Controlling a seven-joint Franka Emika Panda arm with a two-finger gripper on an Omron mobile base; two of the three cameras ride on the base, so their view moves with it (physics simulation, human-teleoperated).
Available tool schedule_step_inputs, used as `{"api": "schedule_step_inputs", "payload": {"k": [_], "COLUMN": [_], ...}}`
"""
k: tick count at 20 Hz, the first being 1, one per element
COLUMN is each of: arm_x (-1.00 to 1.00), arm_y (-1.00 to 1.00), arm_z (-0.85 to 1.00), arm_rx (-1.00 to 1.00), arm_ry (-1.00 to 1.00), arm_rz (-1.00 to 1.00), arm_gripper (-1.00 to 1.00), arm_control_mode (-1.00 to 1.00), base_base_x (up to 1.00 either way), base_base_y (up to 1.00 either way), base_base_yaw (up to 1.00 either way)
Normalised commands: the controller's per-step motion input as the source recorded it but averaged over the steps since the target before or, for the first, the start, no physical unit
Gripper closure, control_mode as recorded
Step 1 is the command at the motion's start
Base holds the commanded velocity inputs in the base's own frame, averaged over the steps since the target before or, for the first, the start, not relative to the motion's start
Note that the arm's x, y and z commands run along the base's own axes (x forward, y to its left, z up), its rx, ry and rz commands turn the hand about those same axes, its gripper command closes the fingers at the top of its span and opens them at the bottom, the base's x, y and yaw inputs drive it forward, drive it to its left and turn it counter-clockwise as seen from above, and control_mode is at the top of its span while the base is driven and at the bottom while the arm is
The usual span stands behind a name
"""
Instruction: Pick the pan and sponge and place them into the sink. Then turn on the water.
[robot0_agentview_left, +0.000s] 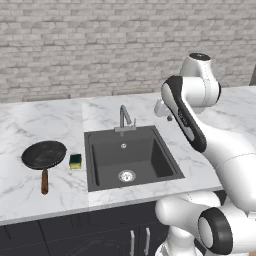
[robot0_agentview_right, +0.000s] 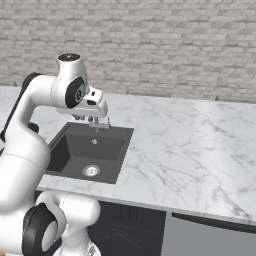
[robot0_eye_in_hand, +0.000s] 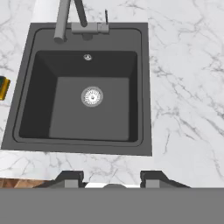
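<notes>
My gripper (robot0_eye_in_hand: 111, 180) hangs high over the sink (robot0_agentview_left: 97, 172), pointing down, fingers apart and holding nothing. Left of the sink: sponge (robot0_agentview_left: 75, 160) near its rim, pan (robot0_agentview_left: 44, 154) farther out; the basin lies bare below me.

This is a kitchen: a white marble worktop (robot0_agentview_left: 45, 125) runs along a grey brick wall (robot0_agentview_left: 100, 45), with a dark sink (robot0_agentview_left: 131, 157) and faucet (robot0_agentview_left: 124, 119) set in, dark cabinets (robot0_agentview_left: 75, 232) beneath, and a pan (robot0_agentview_left: 44, 155) and sponge (robot0_agentview_left: 75, 161) lying out.
</notes>
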Motion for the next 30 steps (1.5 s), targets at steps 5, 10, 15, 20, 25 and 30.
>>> {"api": "schedule_step_inputs", "payload": {"k": [5, 10, 15, 20, 25, 30], "arm_x": [0.00, 0.00, 0.00, 0.00, 0.00, 0.00], "arm_y": [0.04, 0.21, 0.31, 0.32, 0.41, 0.42], "arm_z": [-0.02, -0.13, -0.17, -0.11, -0.13, -0.12], "arm_rx": [0.04, 0.02, 0.01, 0.02, 0.00, 0.01], "arm_ry": [0.00, 0.00, 0.04, 0.04, 0.03, 0.08], "arm_rz": [0.00, 0.00, 0.00, 0.00, 0.00, 0.01], "arm_gripper": [-1.00, -1.00, -1.00, -1.00, -1.00, -1.00], "arm_control_mode": [-1.00, -1.00, -1.00, -1.00, -1.00, -1.00], "base_base_x": [0.00, 0.00, 0.00, 0.00, 0.00, 0.00], "base_base_y": [0.00, 0.00, 0.00, 0.00, 0.00, 0.00], "base_base_yaw": [0.00, 0.00, 0.00, 0.00, 0.00, 0.00]}}
